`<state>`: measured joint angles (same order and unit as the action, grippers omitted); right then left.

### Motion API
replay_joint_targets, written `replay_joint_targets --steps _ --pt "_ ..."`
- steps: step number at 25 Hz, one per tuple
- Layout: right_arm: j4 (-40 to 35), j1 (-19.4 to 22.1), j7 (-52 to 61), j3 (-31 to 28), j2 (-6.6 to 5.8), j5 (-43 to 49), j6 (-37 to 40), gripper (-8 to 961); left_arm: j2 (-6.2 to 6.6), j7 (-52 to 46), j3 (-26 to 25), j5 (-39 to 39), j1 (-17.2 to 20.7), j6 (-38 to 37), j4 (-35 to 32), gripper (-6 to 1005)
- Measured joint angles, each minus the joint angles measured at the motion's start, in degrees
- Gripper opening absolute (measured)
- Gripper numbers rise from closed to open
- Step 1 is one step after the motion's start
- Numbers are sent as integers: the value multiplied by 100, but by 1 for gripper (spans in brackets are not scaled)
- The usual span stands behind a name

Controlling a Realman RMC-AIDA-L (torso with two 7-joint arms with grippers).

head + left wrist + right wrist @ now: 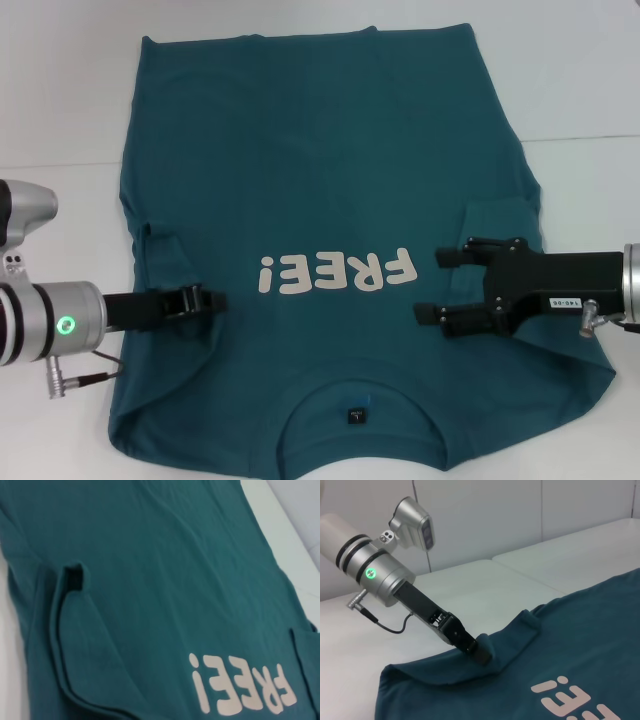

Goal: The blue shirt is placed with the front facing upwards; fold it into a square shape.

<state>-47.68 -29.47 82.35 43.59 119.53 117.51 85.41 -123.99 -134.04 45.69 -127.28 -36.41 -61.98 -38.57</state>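
matt cloth blue shirt, seemingly smooth white table

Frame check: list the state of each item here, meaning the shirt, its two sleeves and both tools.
blue shirt: spread flat, front up, body not yet folded.
left sleeve: folded inward onto the body.
right sleeve: folded inward onto the body.
left tool: shut, over the left sleeve.
right tool: open, above the shirt beside the lettering.

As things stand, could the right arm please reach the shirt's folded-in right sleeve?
Probably yes: the right end effector hangs open over the blue shirt, with the sleeve fold beside it and nothing between.
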Motion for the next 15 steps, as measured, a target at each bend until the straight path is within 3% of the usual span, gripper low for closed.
replay_joint_targets --steps 6,15 --pt "74 1 -51 0 0 0 -34 925 8 37 35 469 -46 -94 113 146" --pt "75 10 -52 0 0 0 -36 924 9 354 47 1022 -3 -365 141 409"
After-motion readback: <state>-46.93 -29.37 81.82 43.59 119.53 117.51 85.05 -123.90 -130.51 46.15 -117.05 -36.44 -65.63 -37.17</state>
